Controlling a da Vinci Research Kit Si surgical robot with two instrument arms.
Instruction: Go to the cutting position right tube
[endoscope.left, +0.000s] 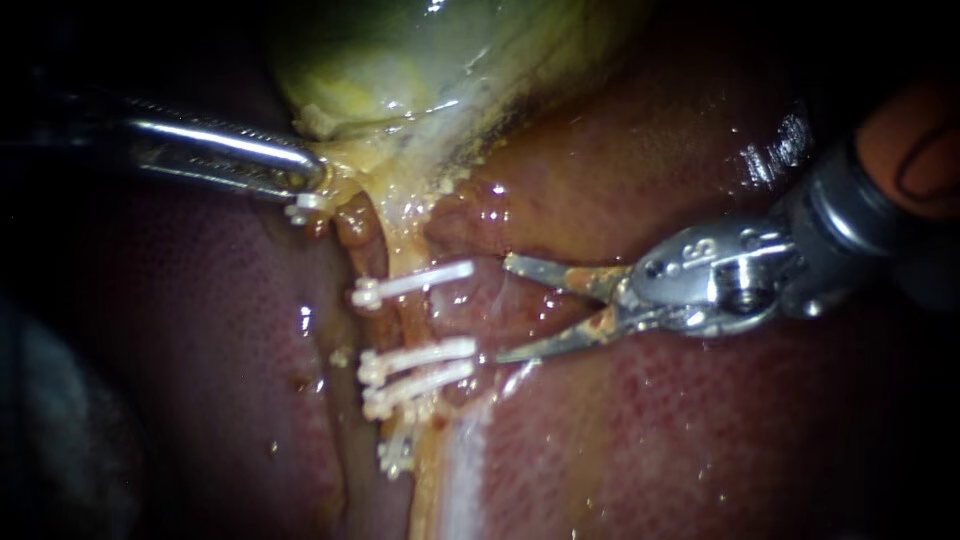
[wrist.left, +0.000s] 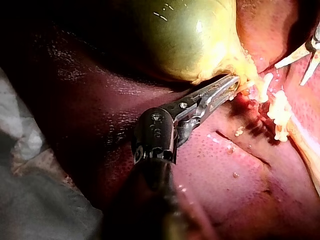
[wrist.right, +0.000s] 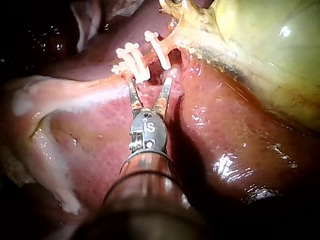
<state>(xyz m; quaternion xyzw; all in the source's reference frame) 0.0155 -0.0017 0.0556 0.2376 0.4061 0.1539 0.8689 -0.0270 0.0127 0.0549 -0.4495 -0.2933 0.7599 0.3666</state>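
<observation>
Our right instrument (endoscope.left: 503, 310), jaws spread, sits just beside the clips (endoscope.left: 415, 358); our left instrument (endoscope.left: 310, 180) pinches the gallbladder (endoscope.left: 400, 50) beyond them. The tube (endoscope.left: 403, 320) between the clips looks soft, slick and thin, so we'd bite there.

Endoscope view. The gallbladder (endoscope.left: 420, 60), pale green-yellow, lies at the far side. The liver (endoscope.left: 720, 440), dark red and glistening, fills the rest of the field. The left instrument (endoscope.left: 305, 178) enters from the left, its jaws clamped on the gallbladder's tapering near end. From there a yellowish tube (endoscope.left: 408, 318) runs toward the near side, crossed by white clips: a single far clip (endoscope.left: 412, 283) and, nearer, a pair of clips (endoscope.left: 418, 368) lying close together. The right instrument (endoscope.left: 502, 310) enters from the right. Its two blade-like jaws stand apart, tips just right of the clips, the gap facing the tube's stretch between the far clip and the pair.
</observation>
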